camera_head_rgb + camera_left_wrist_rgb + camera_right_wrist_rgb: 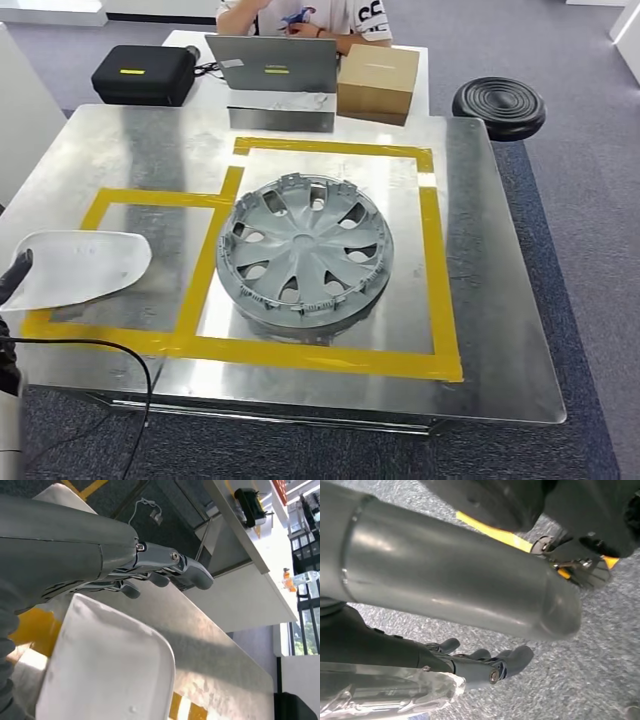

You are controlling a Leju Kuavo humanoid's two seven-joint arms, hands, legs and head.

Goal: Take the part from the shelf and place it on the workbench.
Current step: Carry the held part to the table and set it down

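I see the white, smooth, rounded plastic shell (75, 267) lower left on the metal counter (498, 300); left robot hand (166, 572) above it, fingers loosely extended, holding nothing; right robot hand (486, 665) likewise holds nothing.

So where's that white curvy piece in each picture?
Head view: the white part lies at the left, across the left edge of the smaller yellow tape box.
Left wrist view: it is large and close, under the left hand.
Right wrist view: not in it.
Shared landmark: the yellow tape.
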